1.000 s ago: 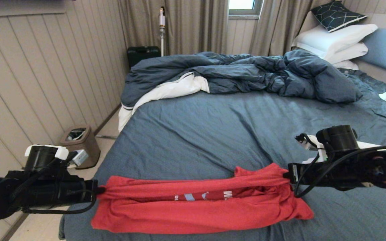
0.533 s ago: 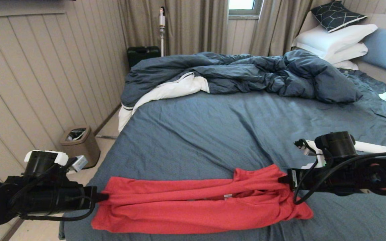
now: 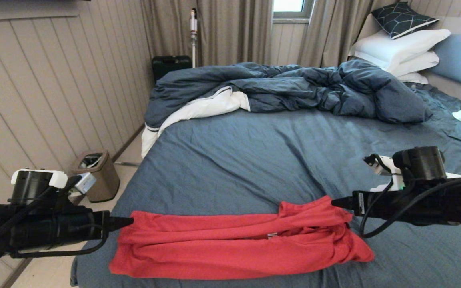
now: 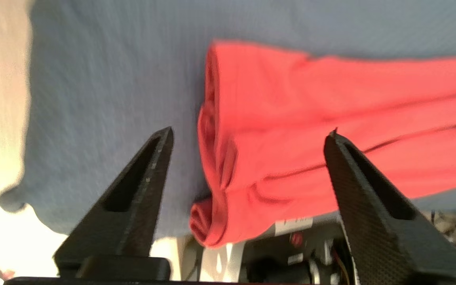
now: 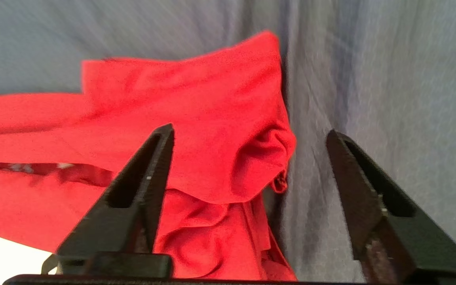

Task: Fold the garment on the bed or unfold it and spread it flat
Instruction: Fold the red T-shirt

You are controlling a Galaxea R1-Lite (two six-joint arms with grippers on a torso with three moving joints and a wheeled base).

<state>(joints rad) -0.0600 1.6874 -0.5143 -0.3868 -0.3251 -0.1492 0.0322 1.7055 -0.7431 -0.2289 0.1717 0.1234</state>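
The garment [image 3: 238, 250] lies folded lengthwise, running left-right between the released left end effector [image 3: 128, 221] and right end effector [image 3: 336, 202]

- The garment [image 3: 238, 248] lies crosswise on the near edge of the bed [image 3: 278, 160], in front of me.
- My left gripper [image 3: 128, 221] sits just off its left end, my right gripper [image 3: 334, 202] just off its right end.
- The duvet [image 3: 286, 90] is heaped along the far side.
- Pillows [image 3: 402, 48] are stacked far right.
- A bin [image 3: 96, 174] stands on the floor, left of the bed.
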